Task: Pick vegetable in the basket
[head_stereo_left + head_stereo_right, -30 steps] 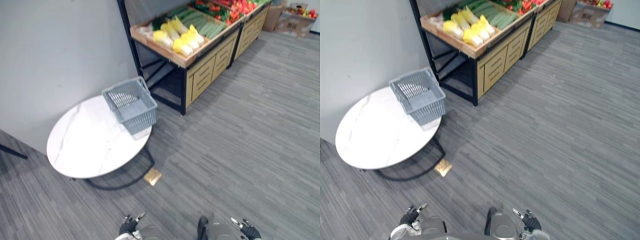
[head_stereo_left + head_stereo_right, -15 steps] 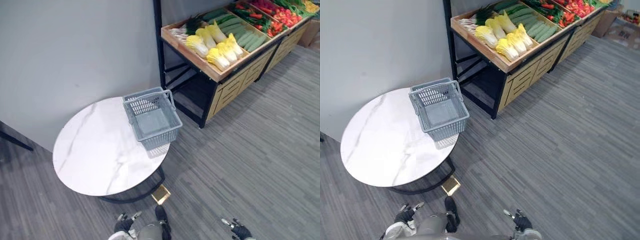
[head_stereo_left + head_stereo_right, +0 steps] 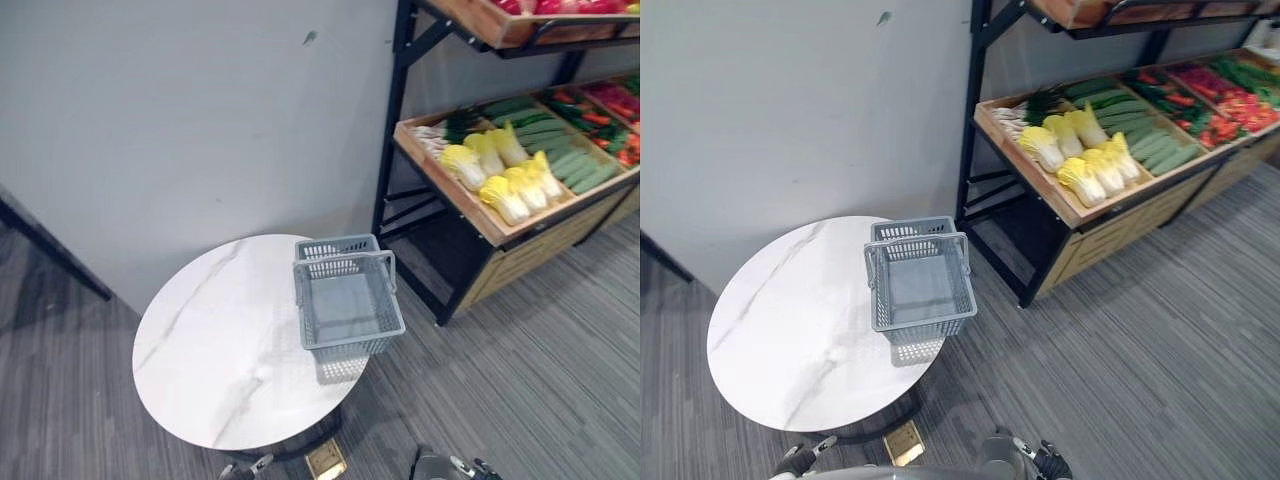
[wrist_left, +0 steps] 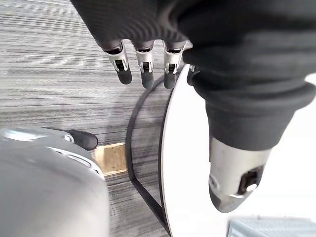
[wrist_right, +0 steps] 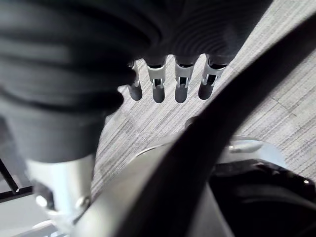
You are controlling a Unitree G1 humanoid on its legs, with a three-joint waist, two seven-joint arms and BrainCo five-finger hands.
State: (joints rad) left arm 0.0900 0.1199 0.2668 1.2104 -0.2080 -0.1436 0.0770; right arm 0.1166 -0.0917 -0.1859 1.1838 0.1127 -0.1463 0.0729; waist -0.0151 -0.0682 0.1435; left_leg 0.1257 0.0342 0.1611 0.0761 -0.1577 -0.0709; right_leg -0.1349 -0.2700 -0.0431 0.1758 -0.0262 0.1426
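Camera now faces the basket (image 3: 925, 328) and vegetables (image 3: 1080, 160), well ahead of the loose, empty left hand (image 4: 143, 66) and right hand (image 5: 158, 85), so walking closer comes next.

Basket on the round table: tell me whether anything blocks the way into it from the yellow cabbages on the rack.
Nothing lies in the basket, but its handle stands raised across the opening. Between it and the yellow cabbages the rack's black corner post rises beside the shelf's near end; otherwise the gap looks open.
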